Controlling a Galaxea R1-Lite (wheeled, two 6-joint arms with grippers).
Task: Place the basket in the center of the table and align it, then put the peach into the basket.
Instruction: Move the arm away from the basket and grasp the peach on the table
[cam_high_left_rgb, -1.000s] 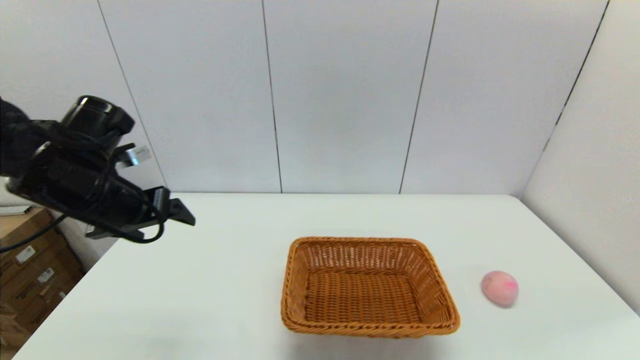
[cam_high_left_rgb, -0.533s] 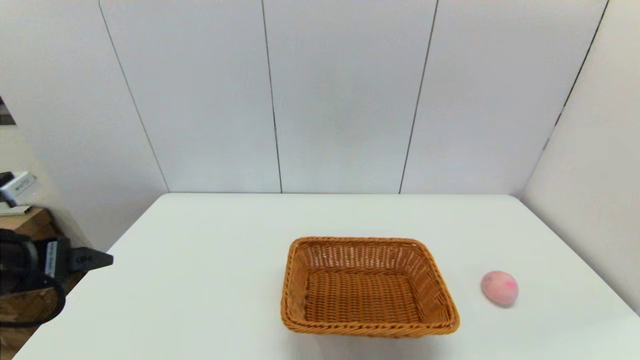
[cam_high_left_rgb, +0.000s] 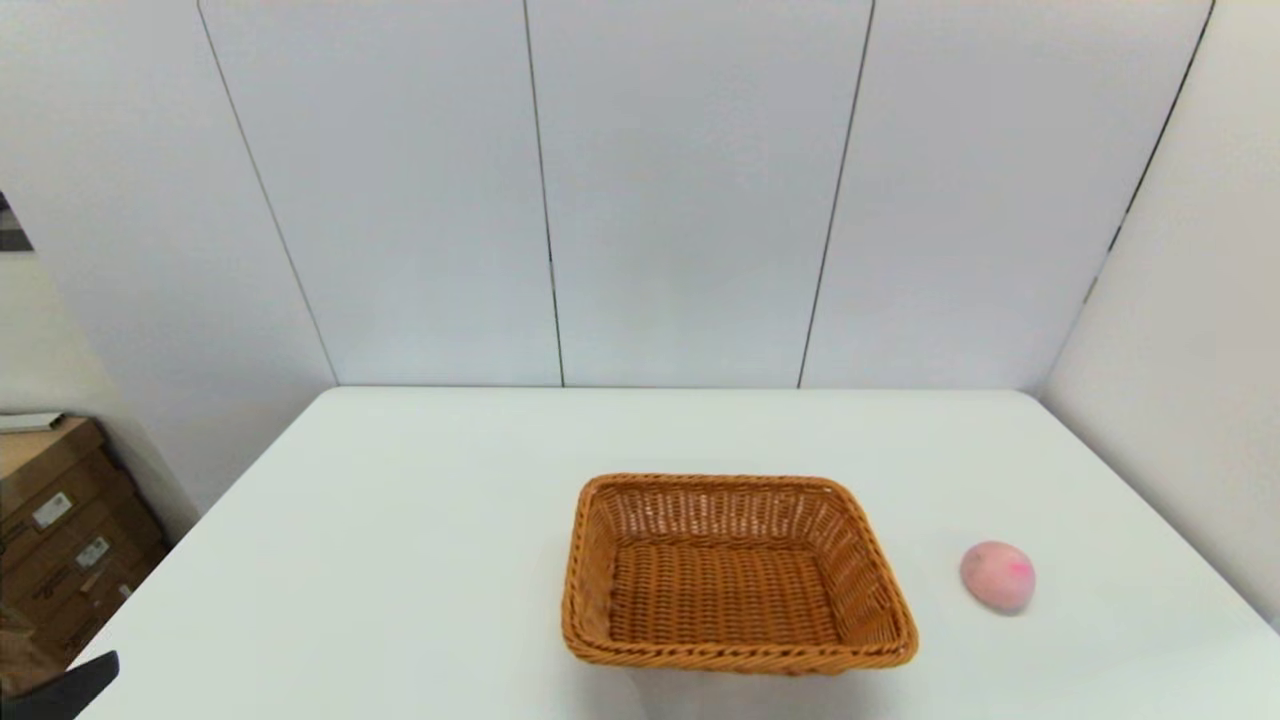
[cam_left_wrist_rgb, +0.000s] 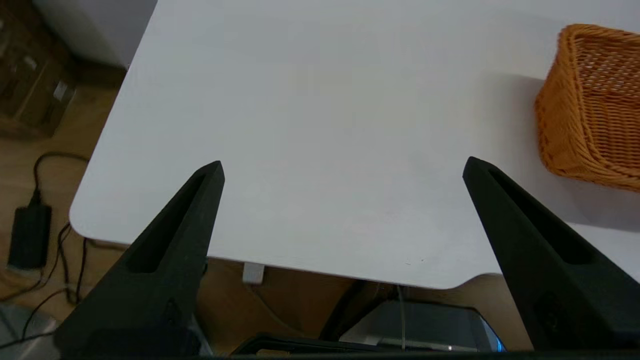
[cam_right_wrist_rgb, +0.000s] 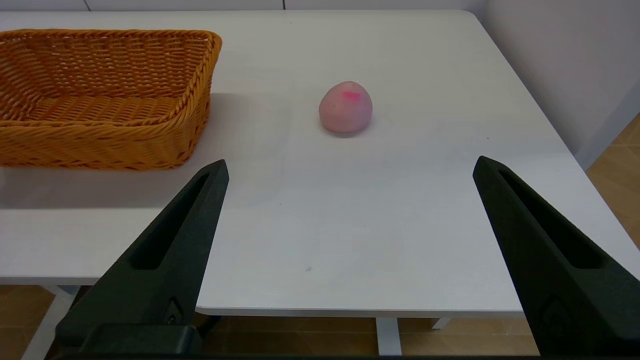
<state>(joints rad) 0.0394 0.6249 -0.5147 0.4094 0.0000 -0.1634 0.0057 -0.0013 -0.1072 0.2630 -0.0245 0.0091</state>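
Gaping wide: left pincer (cam_left_wrist_rgb: 342, 167) hangs over the counter's (cam_high_left_rgb: 400, 520) near-left corner, fingers spread far apart, nothing between them, touching nothing. In the head view only a black tip of it shows at the bottom-left corner (cam_high_left_rgb: 70, 690).

Right pincer (cam_right_wrist_rgb: 350, 167) is just as wide, holding nothing, poised off the near edge on the right side, pointed across the counter toward the peach (cam_right_wrist_rgb: 345, 107). Not visible in the head view.

Basket (cam_high_left_rgb: 735, 572): orange-brown wicker, rectangular, flared sides, braided rim, sitting flat and upright near the middle of the counter, slightly toward the near edge. Sides run roughly square to the counter edges. Nothing inside it.

Peach (cam_high_left_rgb: 998, 576): pale pink, egg-shaped, bright pink-red blush patch on its upper side. Rests on the counter to the right of the basket, apart from it, outside the rim.

Cardboard boxes (cam_high_left_rgb: 60, 520) on the floor beyond the left edge. A black power brick with cable (cam_left_wrist_rgb: 30, 235) lies on the floor in the left wrist view.
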